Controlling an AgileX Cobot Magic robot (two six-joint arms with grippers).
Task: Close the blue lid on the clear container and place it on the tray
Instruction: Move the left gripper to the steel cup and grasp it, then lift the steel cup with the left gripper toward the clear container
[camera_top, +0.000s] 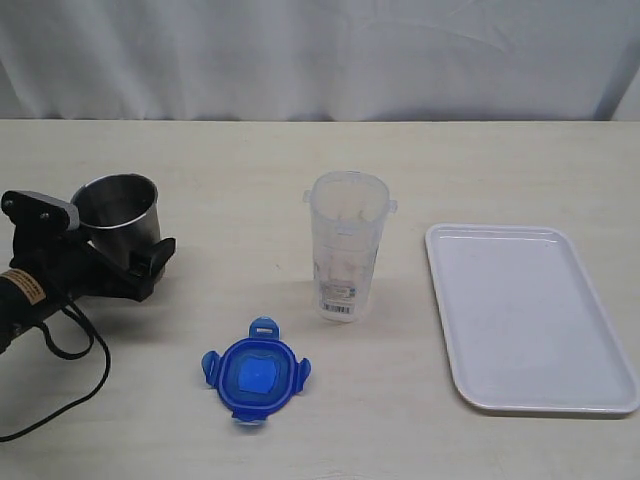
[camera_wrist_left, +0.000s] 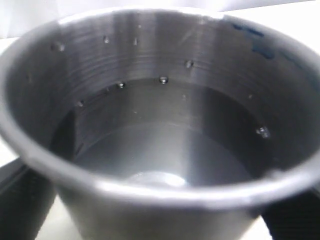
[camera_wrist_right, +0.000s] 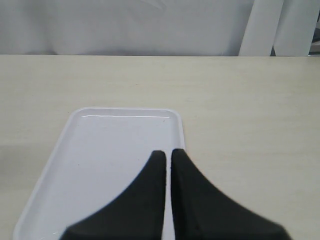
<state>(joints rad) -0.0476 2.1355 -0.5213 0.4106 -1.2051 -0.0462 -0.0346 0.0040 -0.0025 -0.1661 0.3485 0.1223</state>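
Left gripper (camera_top: 118, 238) open around steel cup (camera_top: 120, 205) mid-left; right gripper (camera_wrist_right: 168, 156) clenched, empty, over tray (camera_wrist_right: 100, 145). Blue lid (camera_top: 256, 373) lies lower centre, apart from clear container (camera_top: 347, 245).

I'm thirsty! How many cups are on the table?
2. The steel cup sits at the far left; the clear cup stands in the middle. None look hidden.

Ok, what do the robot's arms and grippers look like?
The left gripper is black and angular, with a tan printed label on the wrist and a looping black cable. The right gripper has two matte black fingers tapering to tips.
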